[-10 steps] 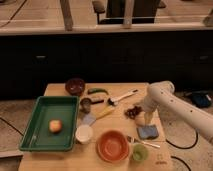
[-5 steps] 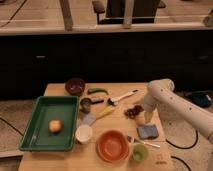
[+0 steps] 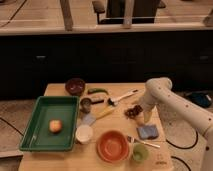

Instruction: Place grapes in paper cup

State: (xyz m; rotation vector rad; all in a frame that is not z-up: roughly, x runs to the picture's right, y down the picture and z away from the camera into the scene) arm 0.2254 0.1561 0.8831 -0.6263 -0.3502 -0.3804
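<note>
The grapes [image 3: 133, 111], a small dark reddish-brown cluster, lie on the wooden table [image 3: 60, 160] right of centre. My gripper [image 3: 139, 117] hangs from the white arm [image 3: 170, 97] that comes in from the right. It is right at the grapes' right side, just above the blue sponge [image 3: 147, 131]. The paper cup [image 3: 84, 133], short, white and round, stands near the front, next to the green tray's right edge and well left of the grapes.
A green tray [image 3: 65, 107] holds an orange fruit [image 3: 55, 125]. An orange bowl [image 3: 112, 145], a green cup [image 3: 139, 152] and a fork [image 3: 145, 142] are at the front. A grey metal cup [image 3: 86, 104], dark bowl [image 3: 75, 86], green pepper [image 3: 97, 91], spatula [image 3: 122, 96] and yellow-handled tool [image 3: 102, 114] lie mid-table.
The arm has hardly moved, with the gripper still hovering by the right side of the grapes. Nothing else has moved.
</note>
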